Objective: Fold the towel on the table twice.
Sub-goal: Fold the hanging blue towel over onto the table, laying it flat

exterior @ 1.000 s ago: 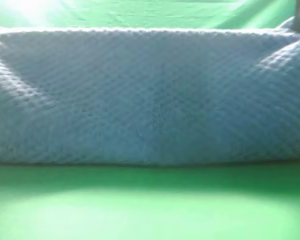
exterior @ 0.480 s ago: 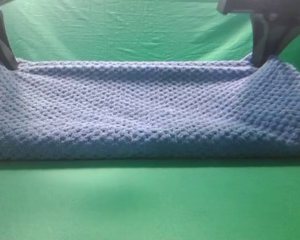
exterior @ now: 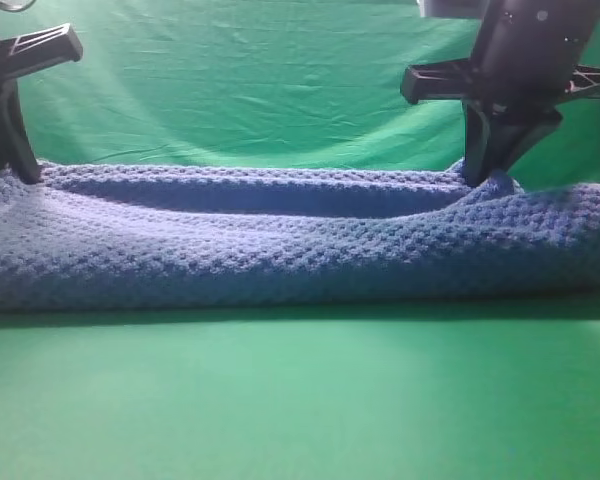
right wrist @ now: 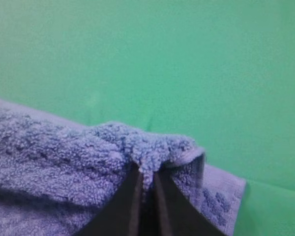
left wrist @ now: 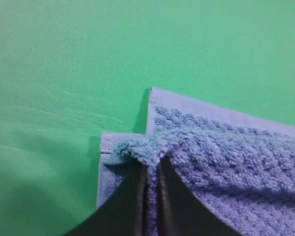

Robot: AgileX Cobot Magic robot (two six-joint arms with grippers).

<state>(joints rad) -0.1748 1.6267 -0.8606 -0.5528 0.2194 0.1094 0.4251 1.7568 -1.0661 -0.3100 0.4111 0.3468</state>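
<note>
Two claws are pinching the towel (exterior: 300, 250) at its far corners: the left claw (exterior: 22, 172) is clenched on the left corner, the right claw (exterior: 477, 178) on the right. Doubled over, the towel is lying across the green bench (exterior: 300, 400), its far edge sagging between them

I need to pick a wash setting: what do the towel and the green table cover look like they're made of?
The towel looks like thick, soft terry-type cloth, likely cotton: bumpy waffle weave, fuzzy loops, and a flat woven hem visible in the left wrist view. The table cover looks like smooth, thin, matte green fabric with faint creases; which fibre can't be told.
</note>
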